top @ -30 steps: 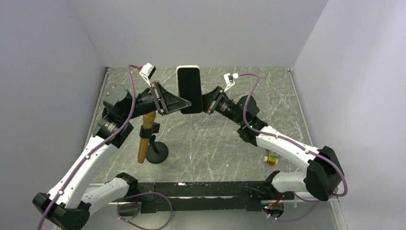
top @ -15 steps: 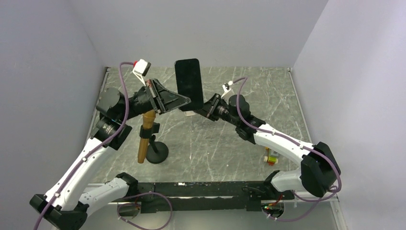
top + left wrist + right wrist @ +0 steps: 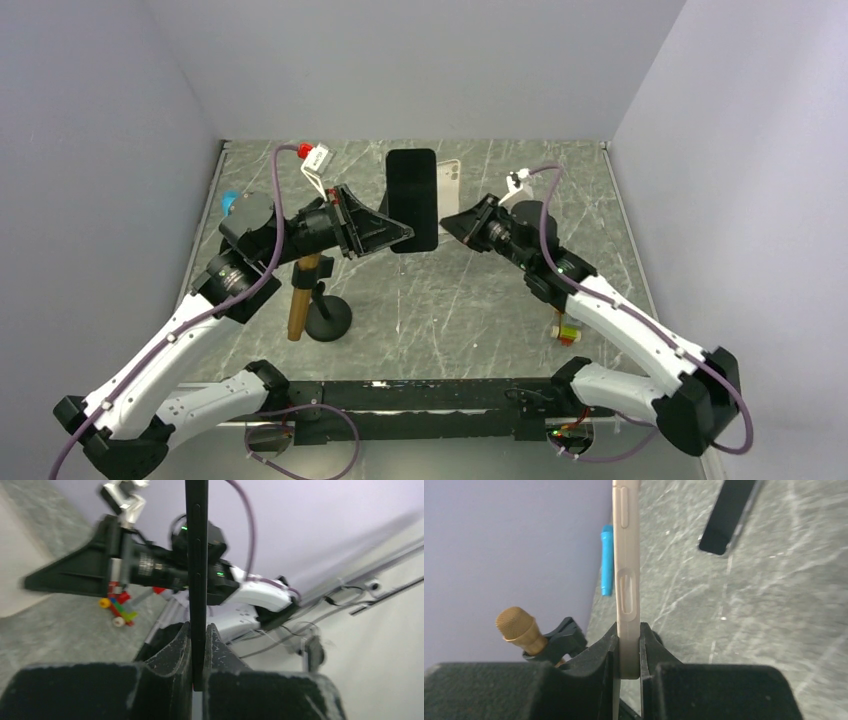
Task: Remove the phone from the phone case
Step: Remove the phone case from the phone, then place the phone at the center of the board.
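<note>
My left gripper (image 3: 408,235) is shut on the lower edge of the black phone (image 3: 412,199) and holds it upright above the table's far middle. In the left wrist view the phone (image 3: 197,555) stands edge-on between my fingers. My right gripper (image 3: 455,226) is shut on the beige phone case (image 3: 448,187), held upright just right of the phone and apart from it. In the right wrist view the case (image 3: 626,570) is edge-on in my jaws, and another phone, lying on the table (image 3: 729,515), shows at the upper right.
A gold microphone on a black round stand (image 3: 310,290) stands under my left arm. A small multicoloured toy (image 3: 566,329) lies at the right by my right arm. A blue object (image 3: 229,199) lies at the far left by the wall.
The phone and the case have come apart. My right gripper has moved right with the case, my left gripper has shifted right with the bare phone.
</note>
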You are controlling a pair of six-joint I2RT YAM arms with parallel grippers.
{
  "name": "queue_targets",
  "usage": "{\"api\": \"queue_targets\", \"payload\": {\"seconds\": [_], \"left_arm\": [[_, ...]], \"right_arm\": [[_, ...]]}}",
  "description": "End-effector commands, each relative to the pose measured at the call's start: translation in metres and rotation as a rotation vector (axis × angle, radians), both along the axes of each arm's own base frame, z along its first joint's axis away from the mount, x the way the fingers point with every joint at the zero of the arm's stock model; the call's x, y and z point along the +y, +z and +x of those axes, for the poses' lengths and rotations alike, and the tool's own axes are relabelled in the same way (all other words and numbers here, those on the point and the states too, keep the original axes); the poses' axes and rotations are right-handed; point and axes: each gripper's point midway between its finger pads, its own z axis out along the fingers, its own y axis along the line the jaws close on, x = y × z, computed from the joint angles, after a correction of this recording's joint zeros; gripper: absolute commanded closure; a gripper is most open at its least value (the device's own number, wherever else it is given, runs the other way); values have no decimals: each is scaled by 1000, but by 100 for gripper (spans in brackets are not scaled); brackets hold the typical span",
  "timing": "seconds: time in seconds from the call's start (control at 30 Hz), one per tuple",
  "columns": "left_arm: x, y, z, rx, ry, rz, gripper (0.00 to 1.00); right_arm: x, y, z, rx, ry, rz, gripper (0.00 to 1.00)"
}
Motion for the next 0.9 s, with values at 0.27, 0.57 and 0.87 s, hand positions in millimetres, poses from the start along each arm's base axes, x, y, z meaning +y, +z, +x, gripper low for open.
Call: {"api": "queue_targets", "payload": {"seconds": [0.27,0.57,0.87], "left_arm": [[-10,-55,50,-93,299,279,100],[-84,-144,118,98,396,552,100],[-167,-211,178,220,429,659,100]], "right_arm": [[-115,64,-26,-139,-339,-230,100],[-173,100,-61,-204,-469,-298,100],[-200,118,-91,-252,-498,-284,100]]}}
